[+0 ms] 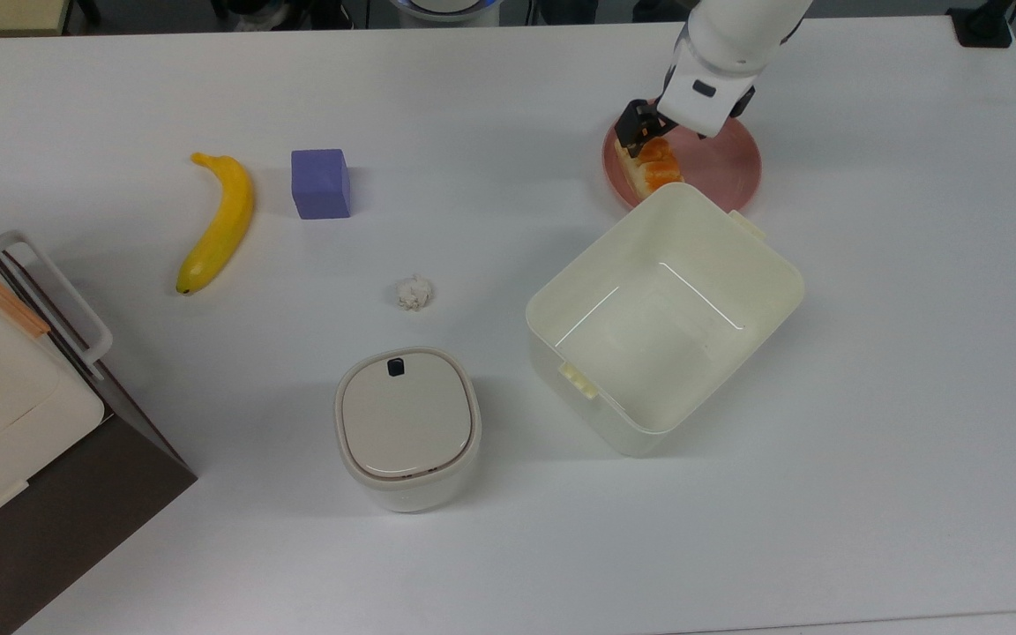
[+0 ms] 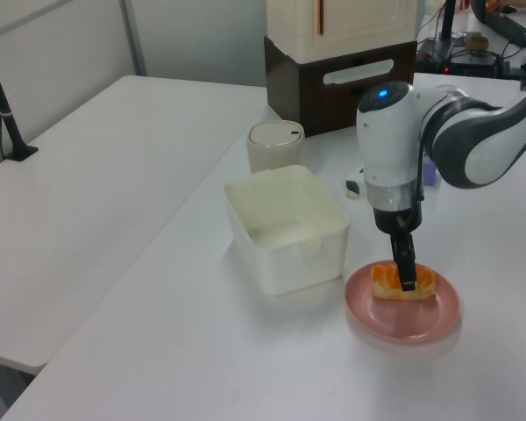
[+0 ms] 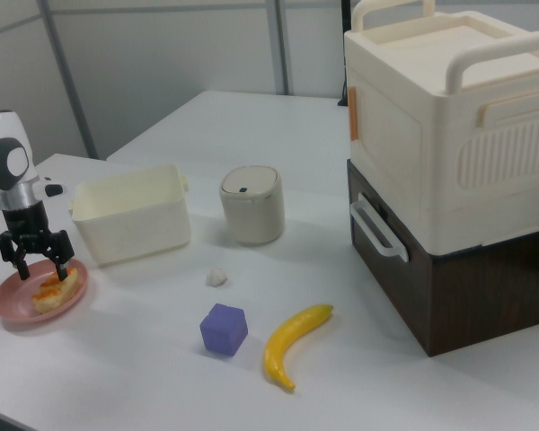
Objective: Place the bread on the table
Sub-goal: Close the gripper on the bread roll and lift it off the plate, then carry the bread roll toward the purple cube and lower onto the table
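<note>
I saw no readable writing; my gripper point(image 3: 36, 266) stood open, fingers straddling the bread point(image 3: 51, 289) on the pink plate point(image 3: 11, 305).

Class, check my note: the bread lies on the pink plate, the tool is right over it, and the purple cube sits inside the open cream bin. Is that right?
Not quite. The purple cube sits on the table beside the banana, as the top view shows; the open cream bin holds nothing. The bread does lie on the pink plate, with the tool right over it.

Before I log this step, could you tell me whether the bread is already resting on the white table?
No, the bread lies on the pink plate, with the open gripper around it.
</note>
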Action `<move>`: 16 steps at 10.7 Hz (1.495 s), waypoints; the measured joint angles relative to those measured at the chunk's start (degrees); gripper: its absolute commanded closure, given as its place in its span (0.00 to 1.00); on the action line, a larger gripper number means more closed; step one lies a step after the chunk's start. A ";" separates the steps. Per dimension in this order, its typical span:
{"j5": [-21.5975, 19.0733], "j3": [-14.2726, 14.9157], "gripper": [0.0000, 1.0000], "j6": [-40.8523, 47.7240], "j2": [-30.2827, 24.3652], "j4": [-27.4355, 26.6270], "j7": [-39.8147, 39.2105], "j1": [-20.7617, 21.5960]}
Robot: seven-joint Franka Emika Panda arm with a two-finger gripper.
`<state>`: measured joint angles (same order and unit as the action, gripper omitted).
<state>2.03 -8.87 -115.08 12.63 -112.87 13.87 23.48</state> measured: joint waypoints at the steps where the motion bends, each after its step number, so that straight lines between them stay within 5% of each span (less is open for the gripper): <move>1: 0.28 0.16 0.07 -0.14 0.72 0.00 0.05 -0.07; 6: 1.90 0.40 0.45 -0.18 1.77 -0.01 0.26 -0.10; 13: 1.97 0.62 0.45 4.29 -0.77 2.85 -0.04 -0.76; 16: 1.97 4.88 0.44 12.05 -4.33 7.19 -5.40 -2.38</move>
<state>3.99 -3.99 -103.03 8.30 -105.67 8.46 21.09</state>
